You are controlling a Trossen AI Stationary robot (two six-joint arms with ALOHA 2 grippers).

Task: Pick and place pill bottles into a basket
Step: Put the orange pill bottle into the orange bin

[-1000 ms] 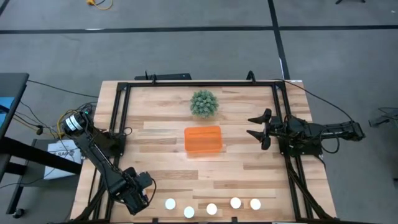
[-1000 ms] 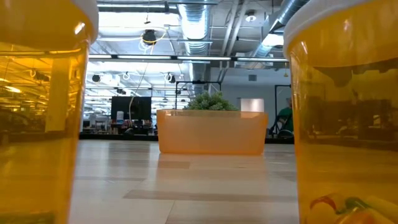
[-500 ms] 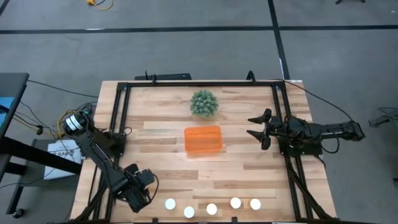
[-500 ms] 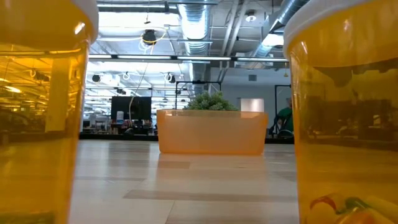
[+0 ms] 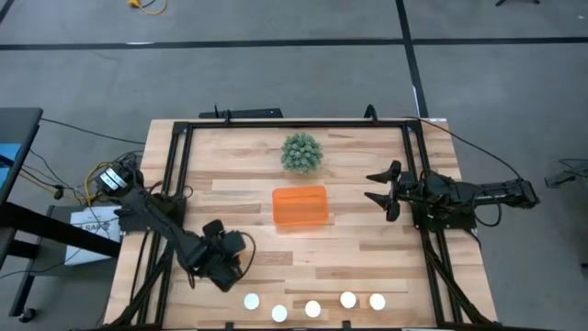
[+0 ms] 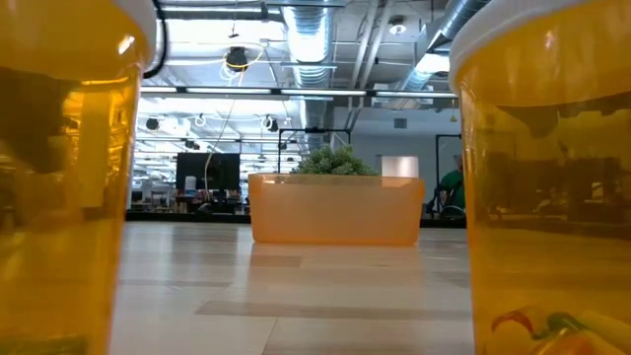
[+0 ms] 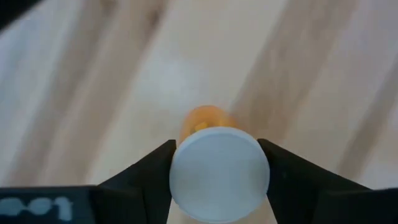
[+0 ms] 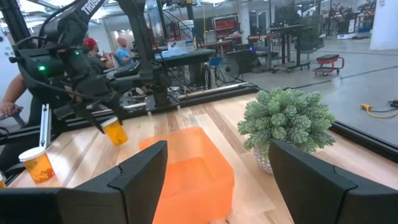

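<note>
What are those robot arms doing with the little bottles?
The left end effector is shut on a pill bottle, holding it in the air above the table, with the orange basket not far off. Five more bottles stand in a row along the table's near edge. The right end effector waits open beside the basket, holding nothing. A small green plant sits behind the basket.

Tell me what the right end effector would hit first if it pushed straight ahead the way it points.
Most likely the basket. In the overhead view the right end effector, fingers apart, points across the table at the basket's near side; the plant sits off that line. Height is unclear.
</note>
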